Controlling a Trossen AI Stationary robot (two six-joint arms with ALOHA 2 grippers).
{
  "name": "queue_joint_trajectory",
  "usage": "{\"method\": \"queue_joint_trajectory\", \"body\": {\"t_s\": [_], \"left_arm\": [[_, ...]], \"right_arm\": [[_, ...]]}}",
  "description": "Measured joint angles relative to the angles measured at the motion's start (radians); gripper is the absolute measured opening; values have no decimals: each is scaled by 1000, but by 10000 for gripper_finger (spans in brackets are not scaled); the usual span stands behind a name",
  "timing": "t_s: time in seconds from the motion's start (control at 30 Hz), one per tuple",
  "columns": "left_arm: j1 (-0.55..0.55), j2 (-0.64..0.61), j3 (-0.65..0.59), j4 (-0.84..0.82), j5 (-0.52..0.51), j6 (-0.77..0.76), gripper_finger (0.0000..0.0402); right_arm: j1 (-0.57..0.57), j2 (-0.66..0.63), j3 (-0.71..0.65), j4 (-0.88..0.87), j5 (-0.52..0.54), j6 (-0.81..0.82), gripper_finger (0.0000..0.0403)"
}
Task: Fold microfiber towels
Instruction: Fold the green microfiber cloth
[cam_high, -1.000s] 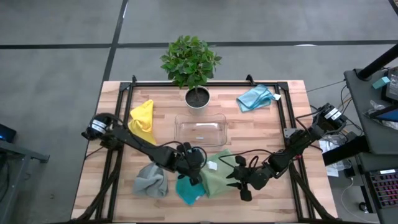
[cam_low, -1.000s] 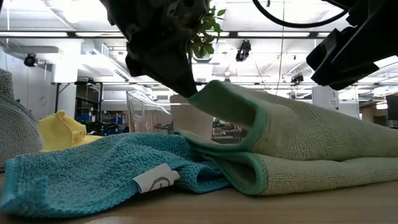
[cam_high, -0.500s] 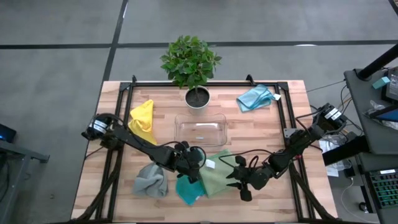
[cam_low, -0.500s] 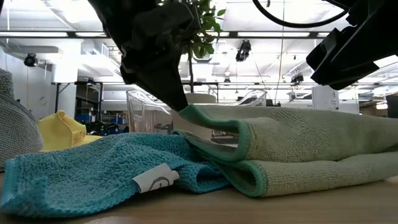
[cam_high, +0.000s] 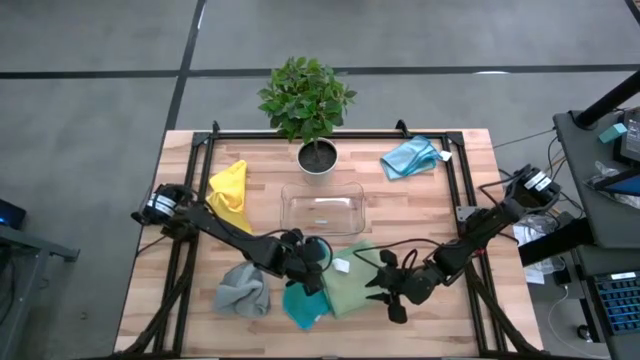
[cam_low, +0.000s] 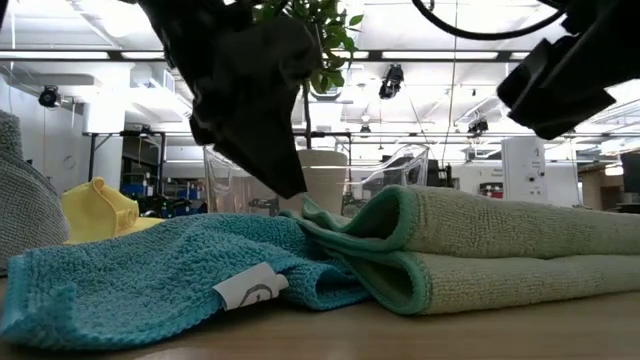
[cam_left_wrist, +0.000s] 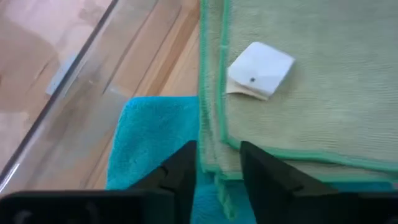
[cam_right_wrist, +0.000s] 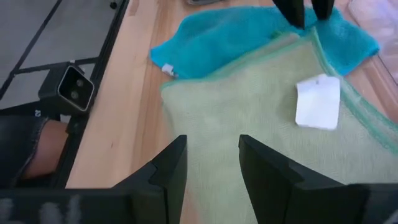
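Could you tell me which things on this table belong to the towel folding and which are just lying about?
Part of the job:
- sage green microfiber towel, folded over
- teal microfiber towel
- grey microfiber towel
- yellow microfiber towel
- light blue microfiber towel

Just lying about:
- clear plastic tray
- leafy green potted plant in a white pot

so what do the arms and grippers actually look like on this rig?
Both arms are dark, near-black, built of slim jointed links. The left arm and right arm each carry a small white label near the base, with thin black cables looping off the wrists. The left gripper and right gripper each have two flat, dark, matte fingers. No other markings are visible.
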Motion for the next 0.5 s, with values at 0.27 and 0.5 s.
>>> {"method": "queue_joint_trajectory", "body": {"t_s": [0.27, 0.5], "left_arm": [[-59, -41, 35, 108, 69, 33, 142], [-137, 34, 37, 373, 25, 59, 86]], "right_arm": [[52, -52, 0, -118, 8, 96, 134], [68, -20, 0, -123, 8, 165, 134]]}}
